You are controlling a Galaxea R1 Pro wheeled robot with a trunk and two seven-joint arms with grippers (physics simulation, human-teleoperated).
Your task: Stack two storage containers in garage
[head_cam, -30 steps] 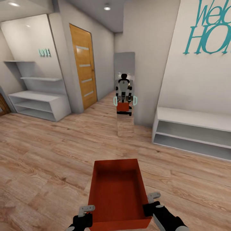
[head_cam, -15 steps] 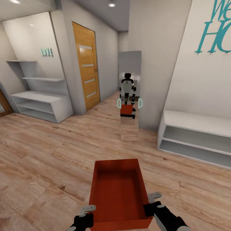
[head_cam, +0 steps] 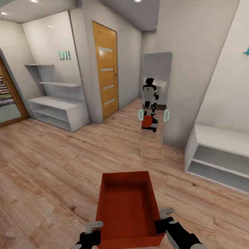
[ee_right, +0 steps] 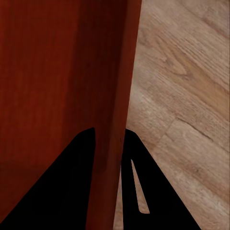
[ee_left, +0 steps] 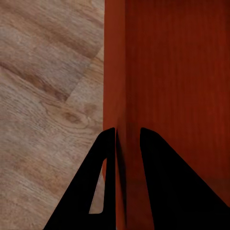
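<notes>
Container [head_cam: 127,207] between pincers | left pincer [head_cam: 92,231] grasping near-left wall | right pincer [head_cam: 165,216] grasping near-right wall

Camera pans left: mirror [head_cam: 154,103], wooden door [head_cam: 106,72] and shelves [head_cam: 57,103] shift right; glass door [head_cam: 10,100] enters at left.

We face an open stretch of light wood plank floor [head_cam: 69,166], bare on every side of the orange-red storage container [head_cam: 127,207] carried low in front of us. Ahead, a narrow passage runs between a wooden door [head_cam: 105,79] and a standing mirror [head_cam: 154,103]. White low shelving [head_cam: 57,110] blocks the far left wall; another white shelf unit [head_cam: 221,155] closes off the right.
</notes>
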